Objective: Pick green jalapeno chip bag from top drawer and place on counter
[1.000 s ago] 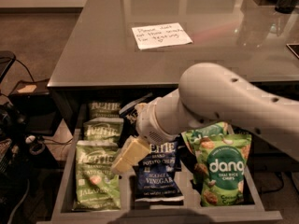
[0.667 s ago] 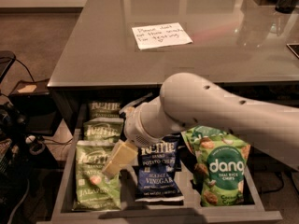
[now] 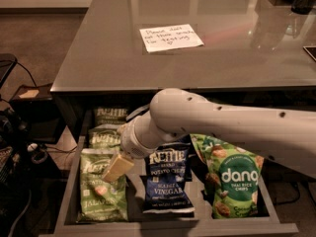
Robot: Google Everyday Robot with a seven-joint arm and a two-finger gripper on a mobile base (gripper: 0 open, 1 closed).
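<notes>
The top drawer is pulled open below the counter. Its left lane holds pale green Kettle jalapeno chip bags; the nearest one lies flat at the front, with two more behind it. My white arm reaches in from the right. My gripper hangs just above the top of the nearest jalapeno bag, its cream-coloured finger pointing down and left. The counter carries a white handwritten note.
A dark blue Kettle vinegar bag lies in the middle lane. A brighter green dang bag stands in the right lane. Cables and dark gear sit on the floor to the left of the drawer.
My arm has swung left and lower across the drawer. The gripper went from over the middle lane to above the front jalapeno bag in the left lane.
</notes>
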